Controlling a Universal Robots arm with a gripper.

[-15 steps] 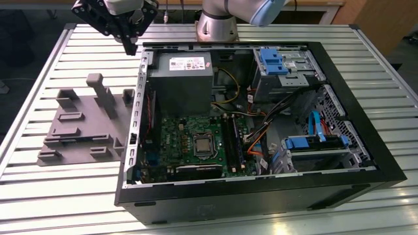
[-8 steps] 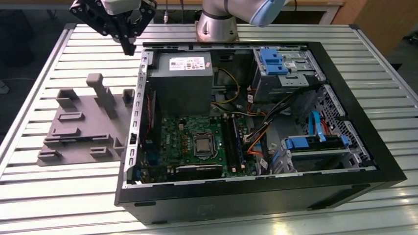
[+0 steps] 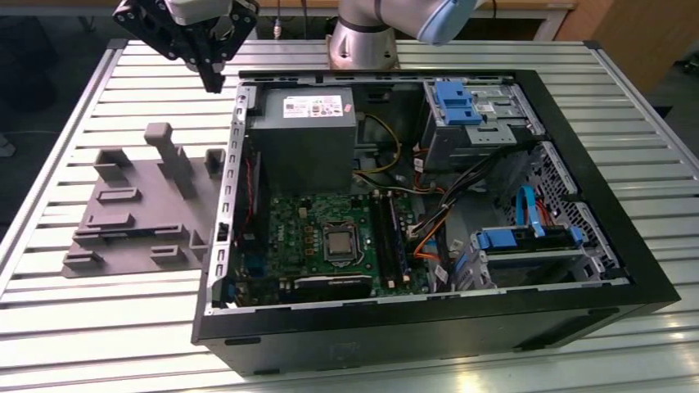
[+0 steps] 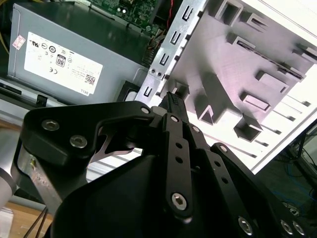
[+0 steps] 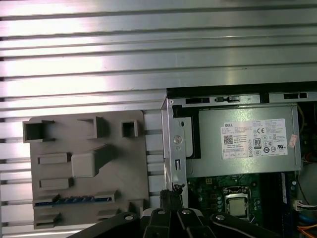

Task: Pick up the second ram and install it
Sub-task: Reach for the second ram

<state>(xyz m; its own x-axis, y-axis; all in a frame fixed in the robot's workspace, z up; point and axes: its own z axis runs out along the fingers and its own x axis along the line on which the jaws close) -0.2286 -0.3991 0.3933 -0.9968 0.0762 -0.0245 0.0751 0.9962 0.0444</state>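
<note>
Open black desktop computer case (image 3: 437,319) fills centre-right of the exterior view. Grey plastic holder block (image 3: 137,217) sits mid-left. In the first wrist view the second ram (image 5: 74,200) (dark stick, bluish chips) lies in one of its long slots. Black gripper (image 3: 213,82) hangs upper left, jaws pressed together, pinching nothing.

second ram (image 5: 74,200), thin strip, in grey holder (image 5: 89,163)

My fingers (image 3: 209,75) are black, the case (image 3: 437,321) black too; holder (image 3: 137,225) grey, bench (image 3: 98,327) ribbed silver, board (image 3: 286,237) green.
</note>
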